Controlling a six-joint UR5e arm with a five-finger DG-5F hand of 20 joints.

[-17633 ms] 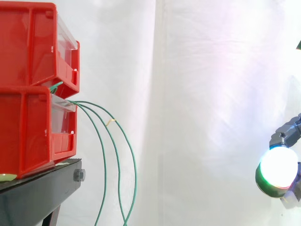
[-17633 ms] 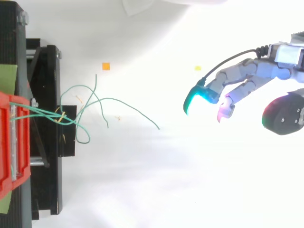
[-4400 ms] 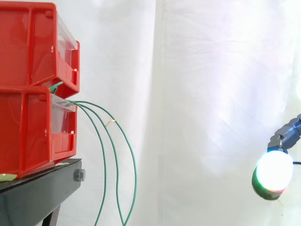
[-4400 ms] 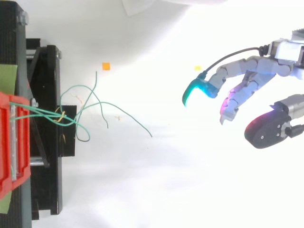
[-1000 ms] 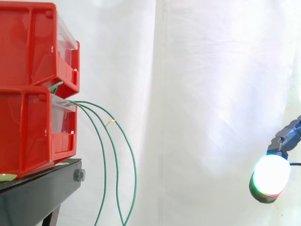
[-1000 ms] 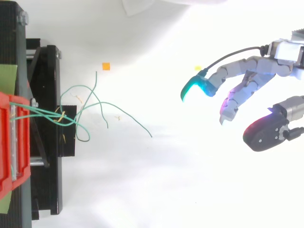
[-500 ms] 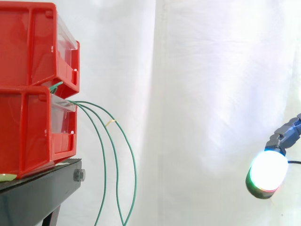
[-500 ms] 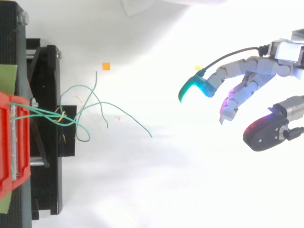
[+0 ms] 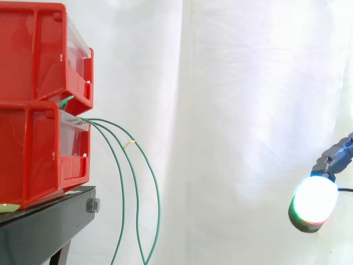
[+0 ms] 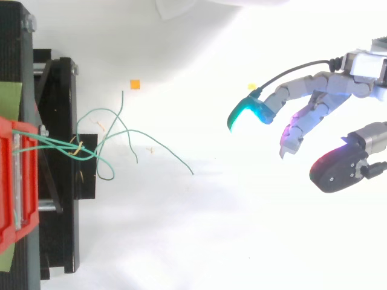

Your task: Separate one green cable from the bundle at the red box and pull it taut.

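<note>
lowered since earlier, the hand is hovering open and empty, well apart from green cables trailing toward it.

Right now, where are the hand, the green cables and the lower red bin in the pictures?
hand (image 10: 305, 89): top view, on a grey finger.
green cables (image 9: 158, 201): side view, on the outermost hanging cable.
lower red bin (image 9: 33, 154): side view, on its side wall.
</note>
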